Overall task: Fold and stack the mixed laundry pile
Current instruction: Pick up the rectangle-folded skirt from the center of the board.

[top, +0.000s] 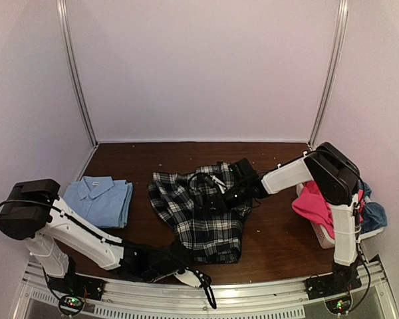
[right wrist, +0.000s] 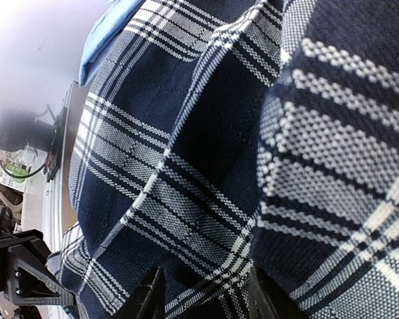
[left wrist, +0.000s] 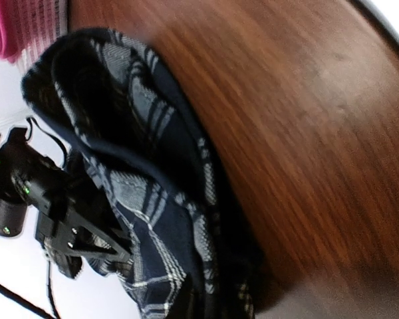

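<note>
A black-and-white plaid cotton shirt lies spread and rumpled in the middle of the dark brown wooden table, with its far part bunched up. The right arm's two-finger gripper is down on that bunched part, toward the table's far side. In the right wrist view its dark fingers stand partly apart with the plaid cloth lying loose beneath them, and the weave rises close to the lens. The left arm reaches low along the table's near edge, and its two-finger gripper is at the near hem of the plaid shirt. The left wrist view shows a blurred hump of plaid cloth on the wood, and those jaws are nearly shut. A light blue collared shirt lies folded flat at the table's left side. At the table's right edge stands a white plastic lattice basket, with hot-pink trousers spilling over its inner rim and a duller blue cloth hanging at its outer side.
</note>
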